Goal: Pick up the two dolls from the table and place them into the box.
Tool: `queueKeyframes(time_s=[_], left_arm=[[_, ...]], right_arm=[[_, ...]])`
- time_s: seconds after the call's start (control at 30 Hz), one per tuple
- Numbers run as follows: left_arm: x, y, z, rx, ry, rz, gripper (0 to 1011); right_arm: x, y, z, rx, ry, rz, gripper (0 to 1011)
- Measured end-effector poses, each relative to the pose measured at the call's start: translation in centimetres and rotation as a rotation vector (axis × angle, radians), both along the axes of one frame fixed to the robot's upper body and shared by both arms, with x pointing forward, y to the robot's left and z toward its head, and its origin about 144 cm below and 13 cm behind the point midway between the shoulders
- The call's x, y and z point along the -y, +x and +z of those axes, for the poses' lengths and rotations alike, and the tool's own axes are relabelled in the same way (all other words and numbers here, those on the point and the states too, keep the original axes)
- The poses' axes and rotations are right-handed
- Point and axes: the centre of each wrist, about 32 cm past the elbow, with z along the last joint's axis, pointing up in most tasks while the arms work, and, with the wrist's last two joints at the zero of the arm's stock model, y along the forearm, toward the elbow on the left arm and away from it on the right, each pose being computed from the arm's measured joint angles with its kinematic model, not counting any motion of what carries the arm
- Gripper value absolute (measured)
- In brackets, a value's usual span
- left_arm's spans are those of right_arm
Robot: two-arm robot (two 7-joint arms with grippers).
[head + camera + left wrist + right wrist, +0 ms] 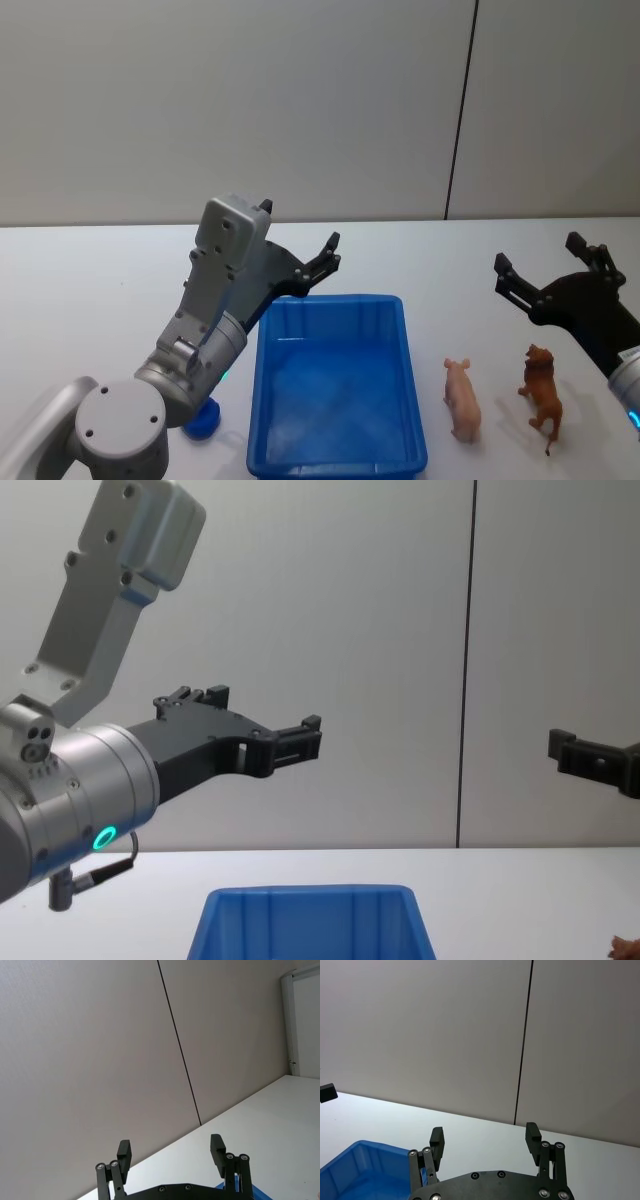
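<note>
Firstly, we see the grey wall [250,100] with one dark vertical seam, and it closes the whole scene behind. Below it lies the table [100,290], pale and flat, much wider than anything on it. The box [340,466] stands on the table in the near middle, bright blue, with its open side up and with ribs on the inner walls.

Next in size is the left arm [215,300], which rises from the near left. It carries the left gripper [170,1146] high over the far left corner of the box. The chest view shows it well above the rim. Its jaws stand wide apart and hold nothing. The right gripper [538,254] hangs in the air on the right, over the table beyond the dolls. Its jaws are also spread wide, with nothing between them.

Both dolls are on the table to the right of the box, outside it. The pink pig doll [463,398] is near the box's right wall but apart from it. The brown lion doll [542,395] stands just beside the pig, farther right, nearly under the right arm. No gripper touches them.
</note>
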Motion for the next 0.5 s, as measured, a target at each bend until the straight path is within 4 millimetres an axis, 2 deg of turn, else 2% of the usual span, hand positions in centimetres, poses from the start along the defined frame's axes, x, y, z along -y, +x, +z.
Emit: queueKeyframes(time_s=[0.5], left_arm=[[0.00, 0.00, 0.00, 0.000, 0.000, 0.000, 1001]], right_arm=[[0.00, 0.00, 0.00, 0.000, 0.000, 0.000, 1001]])
